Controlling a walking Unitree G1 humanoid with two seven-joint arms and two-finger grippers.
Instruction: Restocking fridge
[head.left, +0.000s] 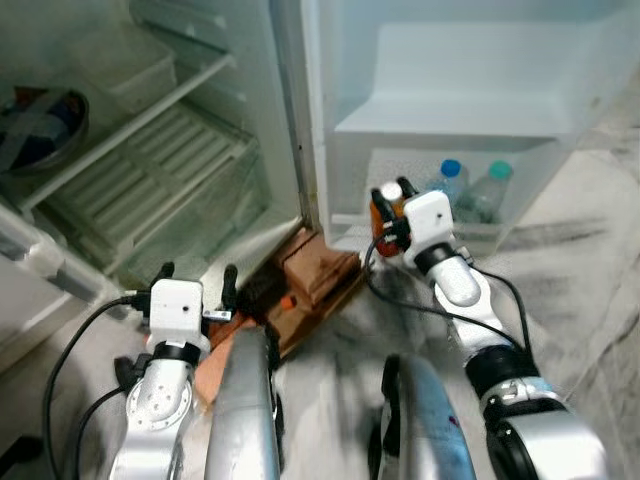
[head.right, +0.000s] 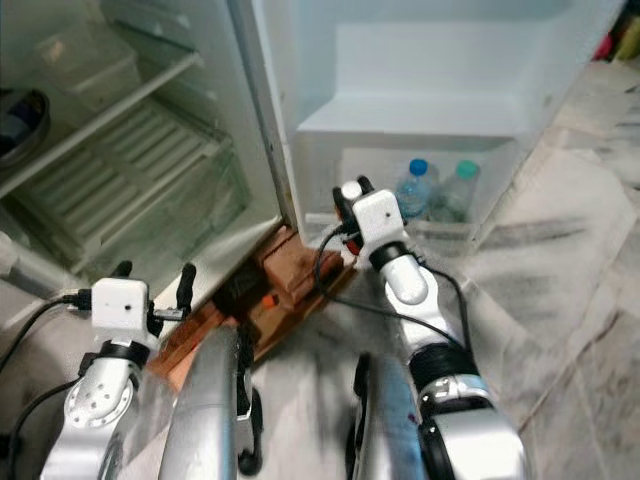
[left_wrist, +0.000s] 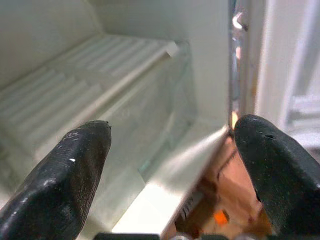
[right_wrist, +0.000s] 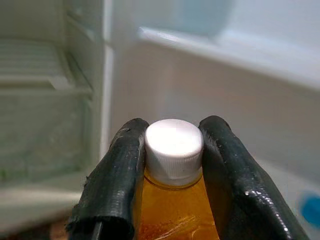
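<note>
1. The fridge (head.left: 200, 130) stands open, with white ribbed shelves inside and a dark bowl (head.left: 40, 125) on the upper shelf at the far left.
2. The fridge door (head.left: 470, 90) is swung wide to the right; its lowest bin (head.left: 440, 235) holds two clear bottles (head.left: 470, 190), one with a blue cap and one with a teal cap.
3. A brown wooden block (head.left: 315, 275) lies under the fridge's front corner, on the grey marbled floor (head.left: 590, 270).
4. The right end effector (head.left: 388, 205) is raised just in front of the lowest door bin. Its two fingers (right_wrist: 115, 175) are clamped on the neck of an orange bottle (right_wrist: 172, 210) just below the white cap (right_wrist: 174, 147).
5. The left end effector (head.left: 197, 280) hangs low before the fridge's bottom edge, fingers (left_wrist: 65, 175) spread wide apart and holding nothing.
</note>
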